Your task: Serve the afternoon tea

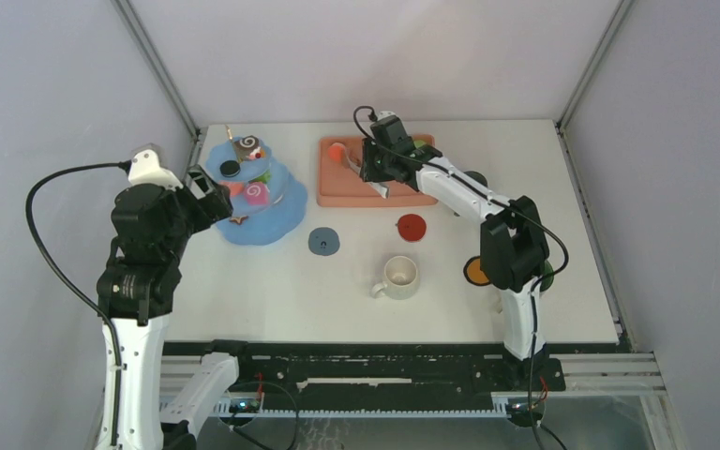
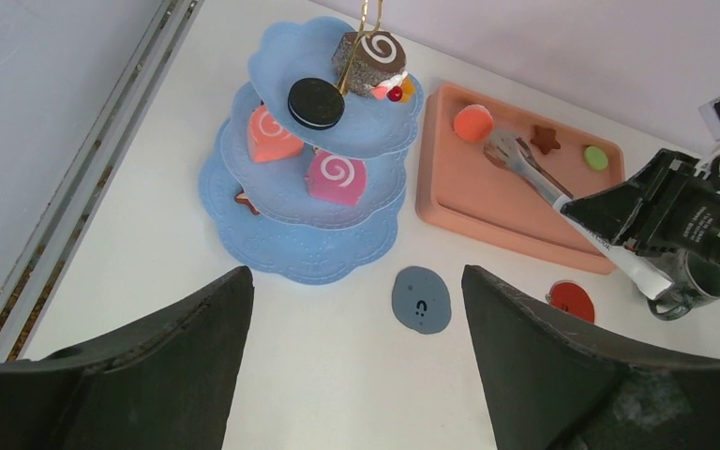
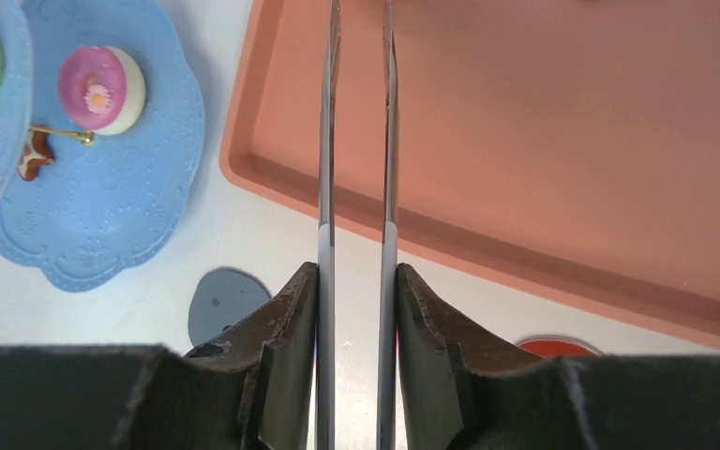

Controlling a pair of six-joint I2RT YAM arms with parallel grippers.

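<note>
Right gripper is clamping the tongs, aiming their tips at the orange pastry in the far-left corner of the tray. Left gripper is hanging wide and empty near the tower at left. Picking step is underway. Next move probably calls for squeezing the tongs round the pastry and carrying it left to the tower.

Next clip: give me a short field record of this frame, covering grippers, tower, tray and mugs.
left gripper: open, empty, near the dessert tower
right gripper: shut on the tongs, tips over the tray
tiers: swirl rolls, black cookie
tray contents: orange pastry, brown star, green macaron
cream mug: upright on the table, off the coasters
</note>
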